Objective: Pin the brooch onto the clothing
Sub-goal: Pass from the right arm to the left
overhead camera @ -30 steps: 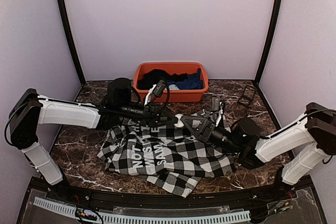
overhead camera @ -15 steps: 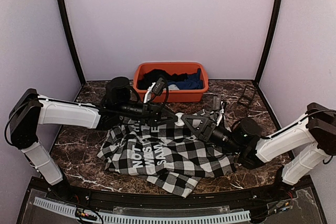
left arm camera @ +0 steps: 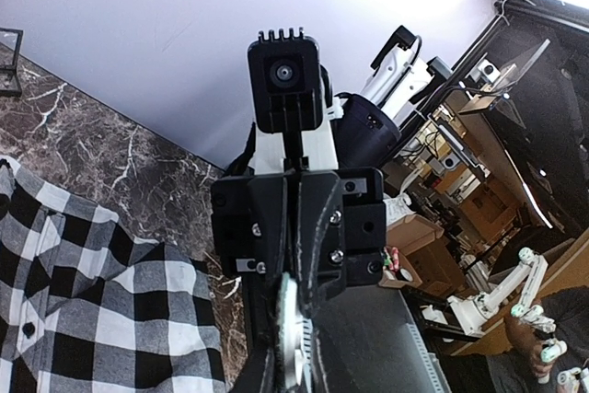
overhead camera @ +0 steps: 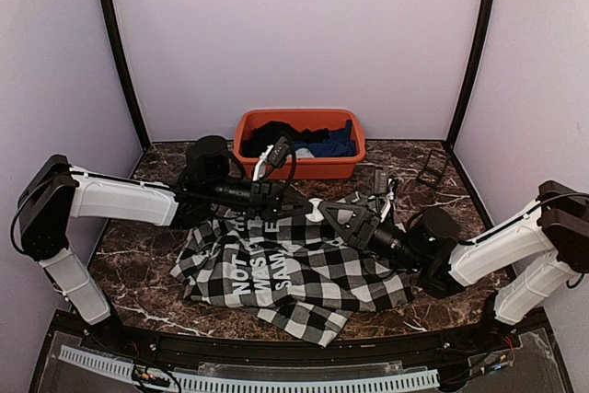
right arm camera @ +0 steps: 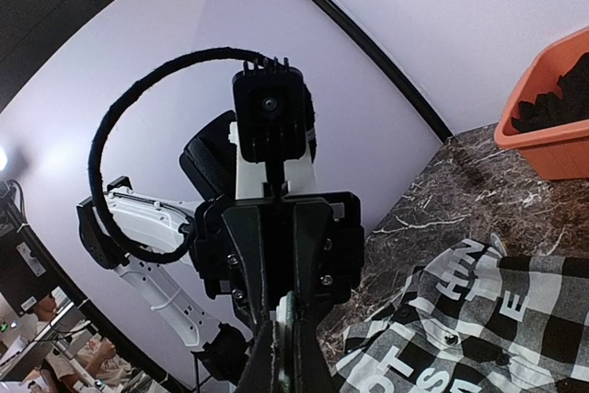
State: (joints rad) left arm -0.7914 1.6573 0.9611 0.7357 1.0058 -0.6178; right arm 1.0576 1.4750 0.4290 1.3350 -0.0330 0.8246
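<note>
The brooch (overhead camera: 316,207), a small pale disc, sits right between the tips of the two grippers, which meet nose to nose. It is up in the air and not yet on the cloth. The right gripper (overhead camera: 324,213) has its jaws pressed fully together, and its own wrist view shows a thin pale sliver caught between them. I judge it to be pinching the brooch by a thin part. The left gripper (overhead camera: 302,206) comes in from the opposite side with its jaws drawn almost together, and the disc shows edge-on between its fingertips, so it appears to have hold of the brooch too. A shared hold like this probably means one gripper steadies the brooch while the other works the pin or takes it over.

The clothing (overhead camera: 304,273) lies directly beneath both grippers. It is a black-and-white checked shirt, spread loosely and rumpled, and its white lettering is below and to the near side of the left gripper. Its upper edge lies just under the brooch, so the pin has only a short drop to the fabric.

Beyond the grippers, on the far side, stands an orange bin (overhead camera: 299,170) holding a black garment (overhead camera: 281,135) and a blue garment (overhead camera: 336,146). These are set aside and have no part in this step. Everything rests on the dark marble table (overhead camera: 138,255).

The count is one brooch, one checked shirt, two grippers, one bin and two garments inside it
</note>
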